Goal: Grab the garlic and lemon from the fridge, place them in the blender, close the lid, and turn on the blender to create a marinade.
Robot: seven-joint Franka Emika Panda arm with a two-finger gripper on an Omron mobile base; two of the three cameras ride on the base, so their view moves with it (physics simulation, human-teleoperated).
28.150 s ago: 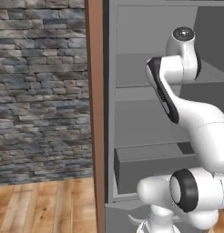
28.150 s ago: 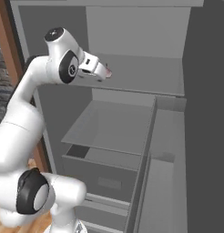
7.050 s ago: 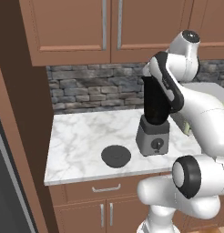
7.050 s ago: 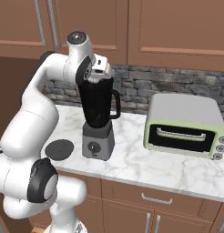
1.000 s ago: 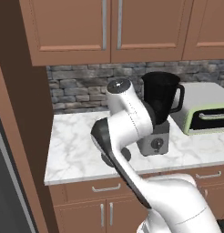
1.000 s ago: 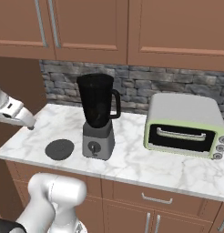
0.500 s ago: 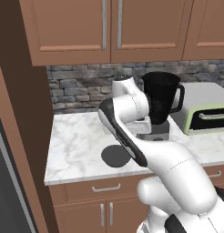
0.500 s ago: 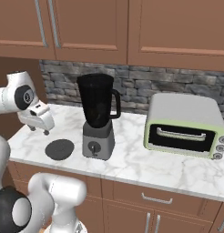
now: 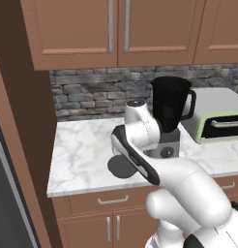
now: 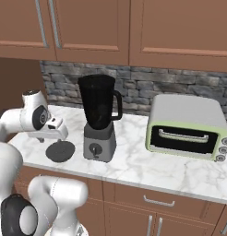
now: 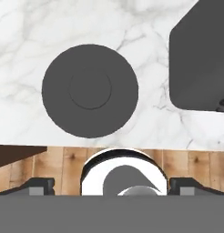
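Step in hand: fetching the lid (image 11: pixel 90 90), which lies flat on the counter (image 10: pixel 147 161) just left of the blender (image 10: pixel 99 119). The gripper (image 10: pixel 54 129) hovers above it, jaws fully open and empty. Next move, as judged: descend and close on the lid's edge.

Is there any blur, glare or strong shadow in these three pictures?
Left base view: sharp, even light, no glare on the blender. Right base view: no shadow under the lid. Hand view: crisp and flat-lit, lid and marble counter without shadow.
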